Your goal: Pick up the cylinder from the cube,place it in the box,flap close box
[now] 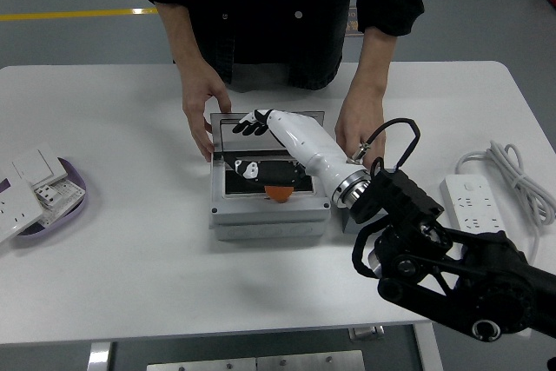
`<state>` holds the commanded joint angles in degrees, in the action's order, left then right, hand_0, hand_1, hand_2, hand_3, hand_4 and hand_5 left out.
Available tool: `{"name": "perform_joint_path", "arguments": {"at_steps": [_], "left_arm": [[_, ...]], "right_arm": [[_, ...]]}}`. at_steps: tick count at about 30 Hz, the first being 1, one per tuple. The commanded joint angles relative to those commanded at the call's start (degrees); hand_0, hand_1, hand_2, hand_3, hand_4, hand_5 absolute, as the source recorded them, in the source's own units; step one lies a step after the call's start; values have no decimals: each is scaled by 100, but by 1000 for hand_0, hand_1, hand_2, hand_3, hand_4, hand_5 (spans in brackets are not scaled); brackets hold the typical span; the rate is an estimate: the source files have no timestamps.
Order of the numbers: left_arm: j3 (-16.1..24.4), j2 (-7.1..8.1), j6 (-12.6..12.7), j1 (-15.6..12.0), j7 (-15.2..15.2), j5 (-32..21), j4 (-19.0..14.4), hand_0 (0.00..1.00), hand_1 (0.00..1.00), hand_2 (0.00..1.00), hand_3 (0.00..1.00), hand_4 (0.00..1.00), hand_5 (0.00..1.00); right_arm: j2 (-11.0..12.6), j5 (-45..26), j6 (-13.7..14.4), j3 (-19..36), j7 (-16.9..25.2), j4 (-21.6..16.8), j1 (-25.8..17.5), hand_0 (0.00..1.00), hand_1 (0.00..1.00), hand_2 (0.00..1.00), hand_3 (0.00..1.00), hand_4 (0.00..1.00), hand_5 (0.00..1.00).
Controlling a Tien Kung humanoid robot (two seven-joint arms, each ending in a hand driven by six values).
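The grey metal box (269, 215) sits mid-table with its lid (228, 134) standing upright at the back. An orange cylinder (279, 191) lies inside the box, touching no hand. My right hand (252, 132), white with black fingertips, reaches over the box, its fingers (248, 122) spread at the lid's top edge, holding nothing. A person across the table keeps one hand (203, 100) on the lid's left edge. Their other hand (360, 128) rests on the grey cube (340, 220), which my forearm mostly hides. My left arm is out of view.
A purple dish (74, 202) with white switch plates sits at the left edge. A white power strip (473, 203) and its coiled cable (521, 171) lie on the right. The table's near edge runs just below my arm.
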<state>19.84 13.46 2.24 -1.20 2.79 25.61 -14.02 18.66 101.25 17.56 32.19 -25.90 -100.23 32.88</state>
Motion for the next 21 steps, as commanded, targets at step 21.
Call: {"name": "perform_joint_path", "arguments": {"at_steps": [21], "left_arm": [[-82, 45, -4, 40, 8, -35, 1, 593, 627, 619, 636, 693, 218]], "right_arm": [[-204, -572, 124, -250, 255, 1879, 1051, 641, 614, 639, 636, 729, 500]]}}
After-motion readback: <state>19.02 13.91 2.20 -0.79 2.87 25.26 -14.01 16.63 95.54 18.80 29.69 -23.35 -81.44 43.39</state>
